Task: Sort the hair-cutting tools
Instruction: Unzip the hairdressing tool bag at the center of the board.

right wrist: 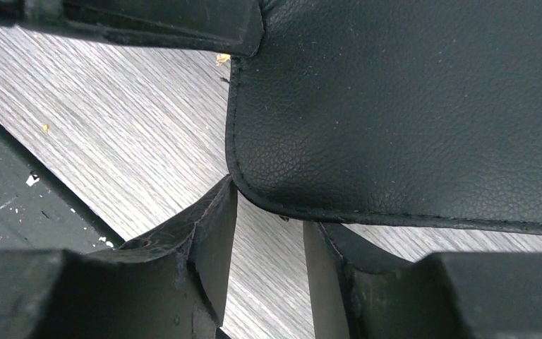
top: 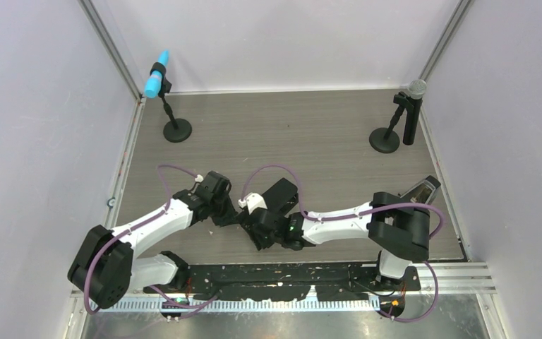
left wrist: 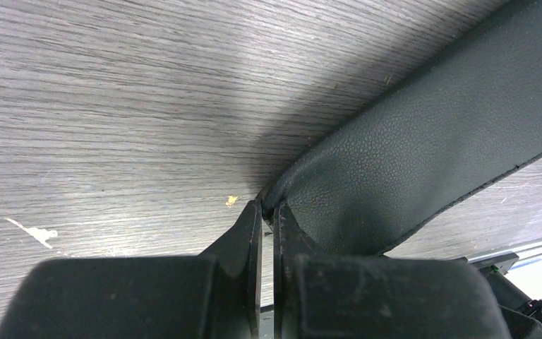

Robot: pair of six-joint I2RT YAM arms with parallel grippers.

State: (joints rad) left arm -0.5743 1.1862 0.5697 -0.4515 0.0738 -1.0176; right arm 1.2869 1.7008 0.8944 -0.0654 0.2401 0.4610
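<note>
The flat black zip case (top: 282, 192) lies at the table's middle between my two arms. My left gripper (left wrist: 268, 208) is shut on a corner edge of the case (left wrist: 423, 141), and the case looks raised off the wood there. My right gripper (right wrist: 268, 205) is open, its fingertips just at the rounded corner of the case (right wrist: 409, 106), with wood showing between the jaws. In the top view the left gripper (top: 234, 212) and right gripper (top: 255, 229) meet at the case's near left end. No scissors, comb or clips are in view.
A microphone with a blue head (top: 158, 78) stands on a round base at the back left. A grey-headed one (top: 411, 106) stands at the back right. A dark slim thing (top: 423, 188) shows behind the right arm's shoulder. A black rail (top: 289, 272) runs along the near edge.
</note>
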